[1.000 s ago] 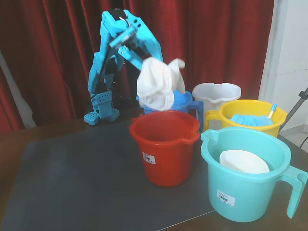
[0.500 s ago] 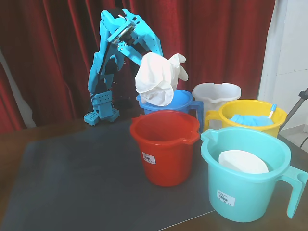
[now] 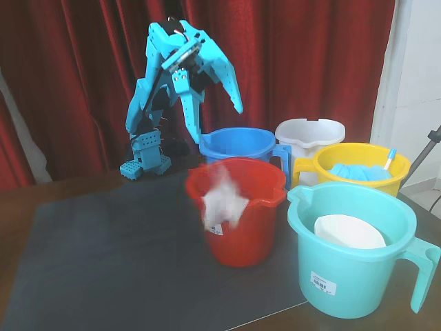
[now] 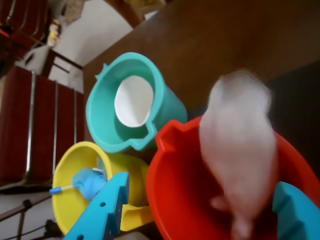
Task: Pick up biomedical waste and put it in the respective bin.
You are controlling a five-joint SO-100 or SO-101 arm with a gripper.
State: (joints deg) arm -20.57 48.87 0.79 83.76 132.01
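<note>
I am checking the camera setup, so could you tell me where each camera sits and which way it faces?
Fixed view: stands at the table's front, facing the curtain; shows the whole blue arm, gripper open.
Wrist view: rides the gripper, looking down into the buckets; only the fingertips show.
Both share the falling white glove, red bucket, teal bucket and yellow bucket.

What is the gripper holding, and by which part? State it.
Nothing. The gripper is open above the buckets, and the white glove is a falling blur at the red bucket, free of both fingers.
</note>
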